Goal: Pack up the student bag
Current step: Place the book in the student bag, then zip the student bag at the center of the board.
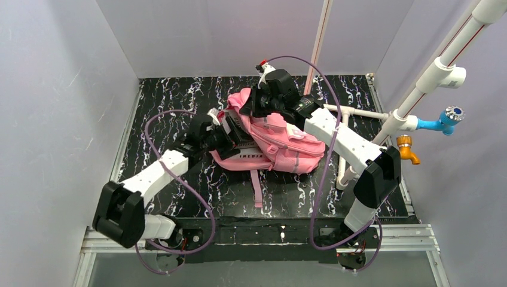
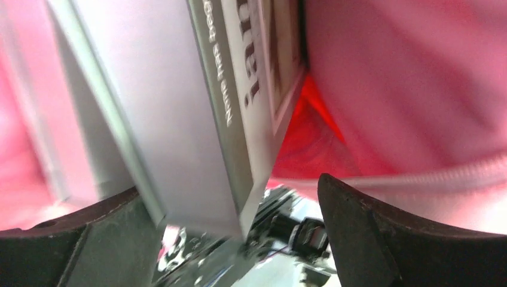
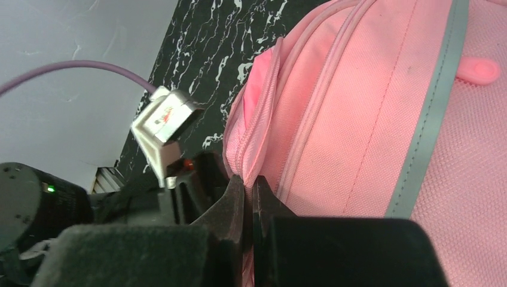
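Observation:
The pink student bag [image 1: 281,143] lies in the middle of the black marbled table [image 1: 179,95]. My left gripper [image 1: 230,134] is at the bag's left side, at its mouth. In the left wrist view this gripper [image 2: 230,188] stands open around a white book [image 2: 179,107]. The book leans by the left finger [image 2: 89,239], with a gap to the right finger [image 2: 382,233], and its far end reaches into the bag's red-pink inside [image 2: 311,137]. My right gripper [image 1: 257,104] is at the bag's far top. In its own view it [image 3: 251,182] is shut on the bag's zipper edge [image 3: 239,149].
White pipes [image 1: 418,89] with a blue valve [image 1: 445,119] and an orange valve [image 1: 408,149] stand at the right. Grey walls close in the table on three sides. A pink strap [image 1: 257,188] trails toward the front rail [image 1: 269,236]. Purple cables [image 1: 179,179] loop over both arms.

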Controlling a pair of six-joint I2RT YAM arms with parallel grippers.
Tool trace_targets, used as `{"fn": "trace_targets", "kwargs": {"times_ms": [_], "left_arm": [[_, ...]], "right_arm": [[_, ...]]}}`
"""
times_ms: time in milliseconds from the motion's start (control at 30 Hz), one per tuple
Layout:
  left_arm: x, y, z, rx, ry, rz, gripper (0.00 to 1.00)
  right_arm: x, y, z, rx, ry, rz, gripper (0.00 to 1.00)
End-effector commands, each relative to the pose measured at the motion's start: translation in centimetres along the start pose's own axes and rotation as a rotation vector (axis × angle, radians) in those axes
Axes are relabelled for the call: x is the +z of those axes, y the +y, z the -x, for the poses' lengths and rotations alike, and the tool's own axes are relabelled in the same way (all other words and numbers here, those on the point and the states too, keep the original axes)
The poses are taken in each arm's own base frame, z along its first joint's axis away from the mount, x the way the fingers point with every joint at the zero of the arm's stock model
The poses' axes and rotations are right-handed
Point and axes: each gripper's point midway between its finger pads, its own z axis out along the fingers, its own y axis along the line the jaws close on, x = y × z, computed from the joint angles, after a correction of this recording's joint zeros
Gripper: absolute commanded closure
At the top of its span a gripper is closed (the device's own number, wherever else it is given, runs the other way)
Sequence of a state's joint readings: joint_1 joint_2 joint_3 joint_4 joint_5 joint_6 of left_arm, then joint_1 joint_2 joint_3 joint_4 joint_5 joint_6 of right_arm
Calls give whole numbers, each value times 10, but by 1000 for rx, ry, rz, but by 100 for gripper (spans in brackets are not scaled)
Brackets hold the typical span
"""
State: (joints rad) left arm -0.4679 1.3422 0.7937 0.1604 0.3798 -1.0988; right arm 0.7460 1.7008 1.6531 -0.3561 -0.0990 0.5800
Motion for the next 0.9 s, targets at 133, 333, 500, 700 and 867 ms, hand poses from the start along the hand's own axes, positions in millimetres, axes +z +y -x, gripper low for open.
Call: {"fn": "trace_targets", "kwargs": {"times_ms": [133,333,500,700,867], "left_arm": [[-106,44,-15,351,89,349,28],[-123,79,19,375,-92,580,26],[-105,81,37,337,-116,644,22],[-92,100,58,277,-178,783,21],[-65,109,58,230,-147,787,18]], "right_arm": [[-47,50,61,-160,-214,142,99],[-48,52,56,-183,-196,159,99],[-47,51,48,-191,-167,168,99],[-46,47,42,-189,-156,160,99],[-46,43,37,-199,-147,152,99]]}}
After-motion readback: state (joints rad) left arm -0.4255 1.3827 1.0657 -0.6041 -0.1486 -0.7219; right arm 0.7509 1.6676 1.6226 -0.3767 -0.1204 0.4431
